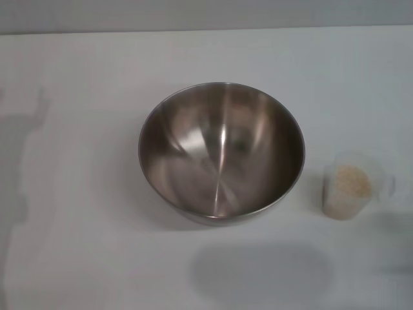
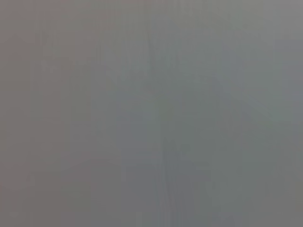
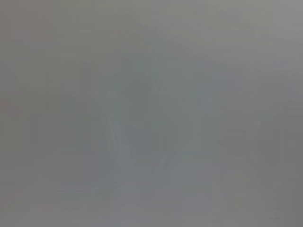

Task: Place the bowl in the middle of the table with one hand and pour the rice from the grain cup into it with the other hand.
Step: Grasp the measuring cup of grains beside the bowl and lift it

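Observation:
The large steel bowl point(image 1: 221, 152) stands upright and empty near the middle of the white table point(image 1: 84, 245) in the head view. To its right, apart from it, stands the small clear grain cup point(image 1: 352, 185), upright, with the pale rice point(image 1: 353, 181) inside it. Neither gripper shows in the head view. Both wrist views show only a plain grey surface, with no fingers and no objects.
The table's far edge point(image 1: 206, 30) runs across the top of the head view. Soft shadows lie on the table at the left side point(image 1: 19, 161) and in front of the bowl point(image 1: 261, 271).

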Robot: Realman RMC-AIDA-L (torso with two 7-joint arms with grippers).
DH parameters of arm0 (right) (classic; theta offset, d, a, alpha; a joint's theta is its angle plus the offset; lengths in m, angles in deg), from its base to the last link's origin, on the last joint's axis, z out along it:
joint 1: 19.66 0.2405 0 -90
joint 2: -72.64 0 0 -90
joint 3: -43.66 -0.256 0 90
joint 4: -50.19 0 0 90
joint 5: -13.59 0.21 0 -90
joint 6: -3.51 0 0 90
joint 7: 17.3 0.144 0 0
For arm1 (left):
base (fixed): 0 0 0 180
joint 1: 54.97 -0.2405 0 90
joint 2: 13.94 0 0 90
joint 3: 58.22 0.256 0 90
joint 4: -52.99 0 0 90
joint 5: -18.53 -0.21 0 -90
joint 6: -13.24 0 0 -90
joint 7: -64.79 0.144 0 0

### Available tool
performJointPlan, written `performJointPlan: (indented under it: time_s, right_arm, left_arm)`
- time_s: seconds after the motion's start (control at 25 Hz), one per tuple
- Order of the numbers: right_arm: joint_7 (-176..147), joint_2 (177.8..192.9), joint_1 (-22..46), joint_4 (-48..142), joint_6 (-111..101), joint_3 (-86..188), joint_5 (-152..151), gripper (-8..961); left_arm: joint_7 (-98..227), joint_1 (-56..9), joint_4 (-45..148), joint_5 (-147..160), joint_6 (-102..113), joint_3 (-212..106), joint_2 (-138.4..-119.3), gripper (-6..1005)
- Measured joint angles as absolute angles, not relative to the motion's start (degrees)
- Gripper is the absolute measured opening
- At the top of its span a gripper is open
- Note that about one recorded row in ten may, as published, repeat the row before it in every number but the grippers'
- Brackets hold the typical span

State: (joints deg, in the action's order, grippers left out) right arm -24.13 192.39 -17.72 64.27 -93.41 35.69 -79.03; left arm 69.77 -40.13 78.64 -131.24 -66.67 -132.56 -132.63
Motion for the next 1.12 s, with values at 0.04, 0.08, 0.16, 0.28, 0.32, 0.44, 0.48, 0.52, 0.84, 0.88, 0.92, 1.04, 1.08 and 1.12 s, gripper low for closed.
performJointPlan:
  time_s: [0.04, 0.08, 0.16, 0.28, 0.32, 0.44, 0.48, 0.52, 0.84, 0.88, 0.92, 1.04, 1.08, 1.12]
  right_arm:
    - [-24.2, 192.41, -19.1, 64.8, -95.1, 39.1, -79.0, 841]
    - [-24.2, 192.41, -19.1, 64.8, -95.1, 39.1, -79.0, 841]
    - [-24.2, 192.42, -20.1, 65.1, -96.0, 42.4, -79.0, 841]
    - [-24.3, 192.44, -20.9, 65.7, -95.9, 45.7, -79.0, 841]
    - [-24.3, 192.44, -21.0, 66.1, -95.7, 46.5, -79.0, 840]
    - [-24.3, 192.44, -21.2, 66.5, -94.6, 47.9, -78.9, 840]
    - [-24.3, 192.44, -21.3, 66.6, -94.2, 48.1, -78.9, 840]
    - [-24.3, 192.44, -21.6, 66.7, -93.9, 48.1, -78.9, 840]
    - [-24.3, 192.44, -22.3, 67.4, -89.9, 48.2, -78.6, 840]
    - [-24.4, 192.44, -22.2, 67.4, -89.4, 48.3, -78.7, 840]
    - [-24.5, 192.44, -21.9, 67.4, -88.8, 48.3, -78.8, 839]
    - [-24.9, 192.44, -21.4, 67.4, -87.2, 48.4, -78.9, 839]
    - [-24.9, 192.44, -21.2, 67.4, -86.8, 48.4, -78.9, 839]
    - [-24.9, 192.44, -21.0, 67.4, -86.4, 48.4, -78.9, 839]
  left_arm:
    - [69.7, -40.3, 76.6, -131.2, -67.4, -132.5, -132.68, 813]
    - [69.7, -40.3, 76.6, -131.2, -67.4, -132.5, -132.68, 813]
    - [69.7, -40.3, 75.2, -131.2, -67.9, -132.6, -132.75, 813]
    - [69.6, -40.0, 73.8, -131.2, -68.4, -132.6, -132.78, 813]
    - [69.6, -39.9, 73.6, -131.2, -68.5, -132.6, -132.79, 813]
    - [69.6, -39.4, 73.3, -131.2, -68.6, -132.6, -132.77, 813]
    - [69.6, -39.2, 73.1, -131.2, -68.6, -132.6, -132.75, 813]
    - [69.6, -38.9, 72.9, -131.2, -68.8, -132.6, -132.72, 813]
    - [69.6, -38.5, 72.4, -131.1, -69.4, -132.7, -132.68, 813]
    - [69.6, -38.4, 72.3, -131.1, -69.5, -132.7, -132.67, 813]
    - [69.6, -38.3, 72.2, -131.1, -69.5, -132.7, -132.67, 813]
    - [69.6, -38.2, 72.1, -131.1, -69.6, -132.7, -132.67, 813]
    - [69.6, -38.2, 72.1, -131.1, -69.6, -132.7, -132.67, 813]
    - [69.6, -38.2, 72.1, -131.1, -69.7, -132.7, -132.67, 813]
